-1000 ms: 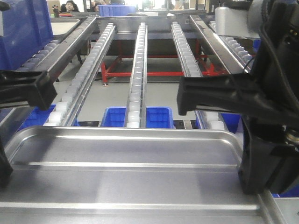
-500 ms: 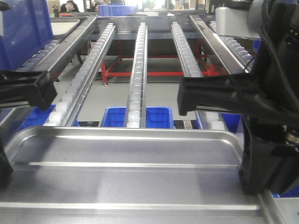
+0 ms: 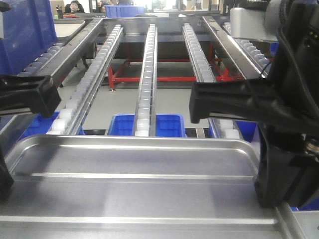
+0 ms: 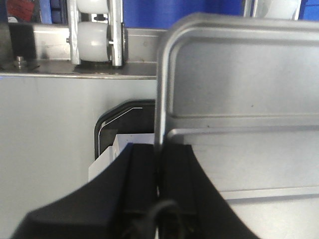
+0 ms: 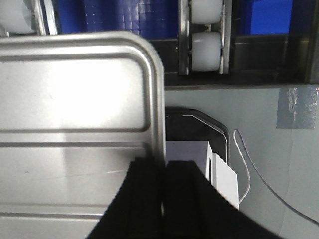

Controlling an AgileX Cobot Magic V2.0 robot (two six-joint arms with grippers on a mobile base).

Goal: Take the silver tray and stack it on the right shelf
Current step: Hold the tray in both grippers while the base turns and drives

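The left gripper is clenched on the left rim of the silver tray, one finger on each side of the edge; the right gripper grips the opposite rim in the same way. The tray hangs level between them, its far edge at 12 o'clock just short of the right shelf; the roller lanes run on toward 12 between side rails, with blue bins below.

The silver tray lies before the right shelf (bins beneath its rollers).
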